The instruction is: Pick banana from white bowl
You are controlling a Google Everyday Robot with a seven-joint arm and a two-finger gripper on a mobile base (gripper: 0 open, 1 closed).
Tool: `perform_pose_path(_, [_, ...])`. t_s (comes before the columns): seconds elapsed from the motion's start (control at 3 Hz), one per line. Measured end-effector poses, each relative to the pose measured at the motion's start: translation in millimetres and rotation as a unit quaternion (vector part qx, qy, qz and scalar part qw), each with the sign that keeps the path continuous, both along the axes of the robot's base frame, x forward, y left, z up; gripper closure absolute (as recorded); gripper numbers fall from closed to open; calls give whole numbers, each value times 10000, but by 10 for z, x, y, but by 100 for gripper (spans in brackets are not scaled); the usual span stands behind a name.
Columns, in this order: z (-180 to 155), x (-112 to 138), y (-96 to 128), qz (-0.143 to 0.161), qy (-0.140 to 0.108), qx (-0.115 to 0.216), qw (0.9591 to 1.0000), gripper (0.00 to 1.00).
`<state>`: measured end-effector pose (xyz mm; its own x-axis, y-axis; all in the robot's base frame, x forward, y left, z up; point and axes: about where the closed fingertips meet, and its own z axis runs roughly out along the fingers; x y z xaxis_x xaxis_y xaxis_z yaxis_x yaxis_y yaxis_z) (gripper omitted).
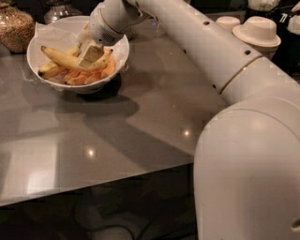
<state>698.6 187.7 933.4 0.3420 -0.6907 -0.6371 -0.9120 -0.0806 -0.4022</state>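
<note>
The white bowl [42, 35], lined with crinkled white paper, stands at the back left of the grey counter. The long curved yellow banana [63, 58] lies across it, over shorter bananas and orange fruit pieces [77, 77]. My gripper [91, 54] is down inside the bowl at its right half, right over the long banana's right part. Its beige finger [90, 55] hides that stretch of the banana.
A glass jar of grain [16, 28] stands left of the bowl and another jar [58, 9] behind it. Stacks of upturned beige paper bowls [257, 30] stand at the back right. My arm [211, 61] spans the counter's right side.
</note>
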Motion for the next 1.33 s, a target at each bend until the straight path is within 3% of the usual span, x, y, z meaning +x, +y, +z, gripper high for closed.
perform_pose_path(0.33, [-43,94,147,7,37,19,10000,62])
perform_pose_path(0.67, [-133,134,179,-39,140,-23,9999,60])
perform_pose_path(1.0, [-191,135,164,-81,290,-44,9995,46])
perform_pose_path(1.33, [-182,134,163,-82,291,-44,9995,29])
